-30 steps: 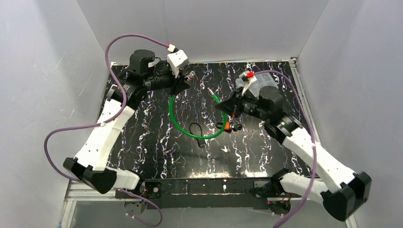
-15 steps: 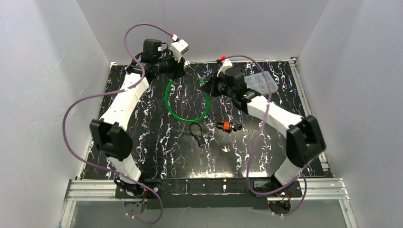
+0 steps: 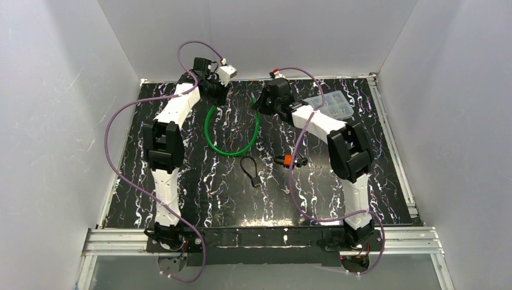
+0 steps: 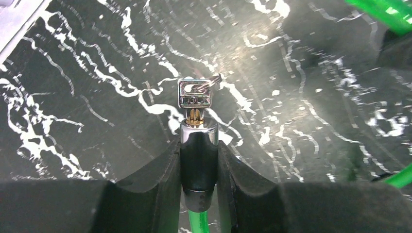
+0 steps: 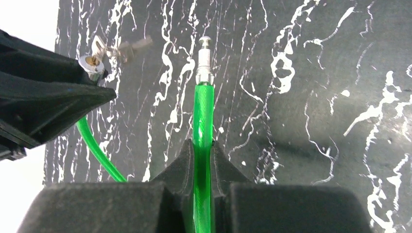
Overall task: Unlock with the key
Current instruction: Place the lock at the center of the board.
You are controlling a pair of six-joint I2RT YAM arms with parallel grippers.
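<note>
A green cable lock [image 3: 232, 150] lies in a loop at the back of the black marbled table [image 3: 181, 181]. My left gripper [image 4: 199, 162] is shut on the lock's black and chrome barrel [image 4: 198, 145]. A silver key [image 4: 195, 94] is pushed into the barrel's end. My right gripper [image 5: 202, 158] is shut on the green cable [image 5: 202, 116] a short way behind its free metal pin [image 5: 204, 53]. The pin stands apart from the barrel [image 5: 91, 63], which shows to its left. From above, the left gripper [image 3: 216, 96] and right gripper [image 3: 261, 104] face each other near the far edge.
A clear plastic box [image 3: 329, 107] stands at the back right. An orange and black object [image 3: 288, 161], a black strap loop [image 3: 249, 168] and a small pale piece [image 3: 286, 190] lie mid-table. White walls enclose the table on three sides.
Both arms have stretched out toward the far edge, carrying the cable ends with them. The green loop has shifted back and left. The grips have not changed.
</note>
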